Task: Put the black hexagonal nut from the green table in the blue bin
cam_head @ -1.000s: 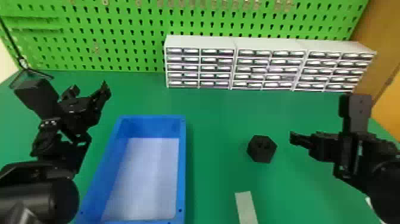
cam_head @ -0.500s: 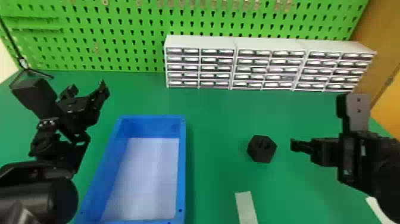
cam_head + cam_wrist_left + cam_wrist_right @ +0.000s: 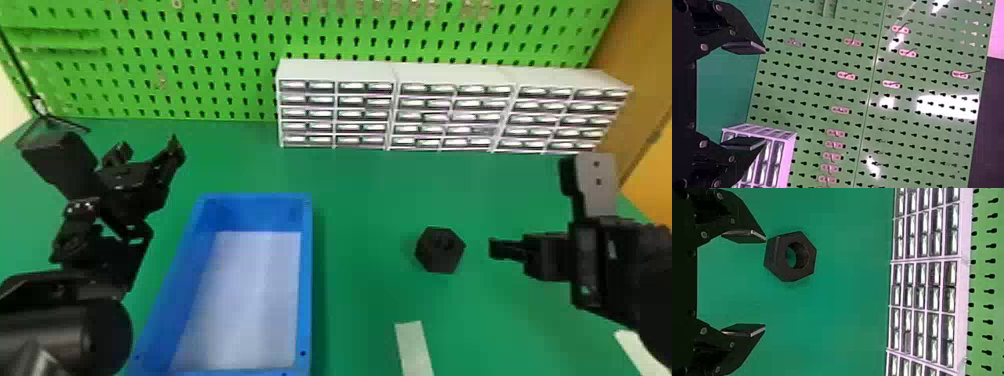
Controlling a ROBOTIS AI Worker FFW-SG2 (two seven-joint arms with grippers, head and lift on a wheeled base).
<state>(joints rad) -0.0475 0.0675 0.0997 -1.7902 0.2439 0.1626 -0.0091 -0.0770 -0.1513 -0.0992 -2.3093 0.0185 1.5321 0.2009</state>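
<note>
Right arm is shifting only slightly since the earlier frame, the upright block (image 3: 595, 185) at its wrist edging a touch toward the robot's left; the black hexagonal nut (image 3: 440, 250) and the blue bin (image 3: 306, 280) are staying put.

Nut: lying on the green counter (image 3: 365, 210), hole facing up, between the bin and the right tool (image 3: 500, 248). On the head view I am seeing bare green between nut and tool, so they are sitting apart but near each other.

Right tool: on its wrist view I am seeing both fingers standing spread, nothing between them. Nut is showing just ahead of the fingertips, closer to one finger than the other.

Left tool (image 3: 150, 142): hanging out beyond the bin's left side, fingers standing spread, holding nothing. Its wrist view is facing the green pegboard (image 3: 809, 92) and one end of the drawer cabinets (image 3: 790, 156).

Bin: its pale floor is showing bare inside the blue walls.

Surroundings: the cabinets are standing along the back, in front of the pegboard. White strip (image 3: 413, 347) is lying on the counter, nearer me than the nut.
</note>
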